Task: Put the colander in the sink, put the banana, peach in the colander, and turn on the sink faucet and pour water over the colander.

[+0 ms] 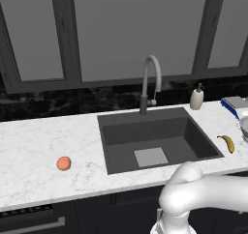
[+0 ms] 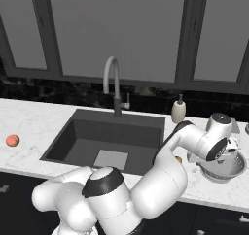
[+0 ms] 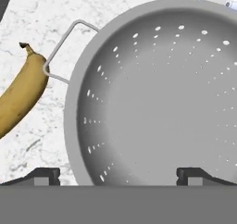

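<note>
Gripper jaws stand spread wide and hold nothing; in the hand view the two dark tips straddle the near rim of the colander, one outside the wall over the marble, the other over the bowl's inside. That is roughly the right stance for a rim pinch, and the step in hand looks to be picking the colander up, the first part of the task.

To do it well, the arm should come down so one finger slides inside the wall and the other outside, then close firmly on the rim itself. The wire side handle is thin and likely to slip, so the solid rim is the better hold. The banana lies just beside that handle, its tip almost touching it, so the outer finger should stay clear of it or it may be nudged along the countertop.

From the right base view, the colander sits on the countertop near its right end, well to the right of the sink. The lift must clear the sink's right edge before lowering onto the lighter plate at the bottom. Farther off, the faucet rises at the sink's back edge, and the peach rests left of the sink near the front edge.
</note>
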